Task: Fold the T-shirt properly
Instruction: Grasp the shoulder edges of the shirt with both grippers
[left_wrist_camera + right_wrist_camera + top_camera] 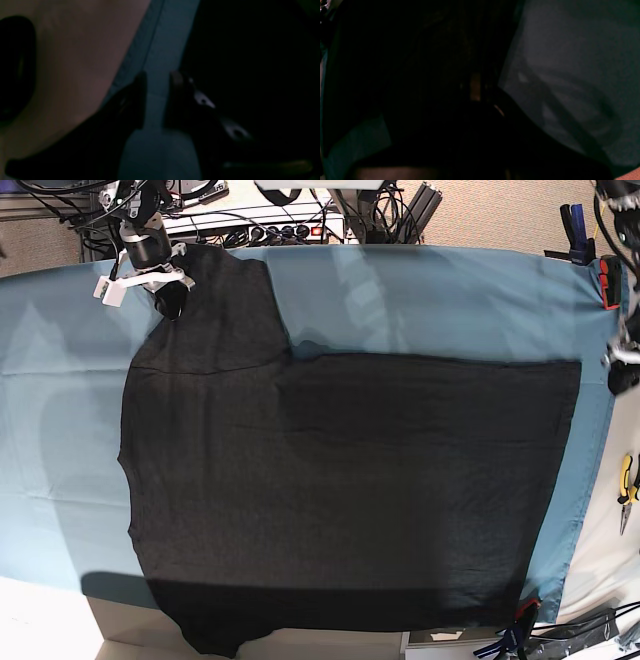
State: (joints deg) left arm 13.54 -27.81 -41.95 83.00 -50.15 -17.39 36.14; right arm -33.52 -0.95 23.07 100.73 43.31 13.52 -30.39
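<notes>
The T-shirt (pixel 340 490) lay spread flat, plain dark side up, over most of the tabletop, its body reaching from near the left edge almost to the right edge and its lower hem hanging slightly past the near edge at the near-left corner. One sleeve stretched up toward the far-left corner. There the right gripper (pixel 168 300) sat on the end of that sleeve; in the right wrist view (pixel 476 86) the picture was very dark, with only a narrow pale sliver between the fingers and black cloth to the left and teal table cloth to the right, so I could not tell for sure whether it was closed on the fabric. The left gripper (pixel 157 100) was at the right edge of the table, mostly cut off in the base view; its wrist view showed the two dark fingers (pixel 140 100) parted with a clear gap, bare teal table cloth (pixel 160 50) visible between them and nothing held, the shirt's dark edge lying just beside one finger. The teal table cloth (pixel 420 300) covered the tabletop and was clamped at the far-right corner and near the near-right corner. Yellow-handled pliers (pixel 626 488) lay beyond the right edge.
</notes>
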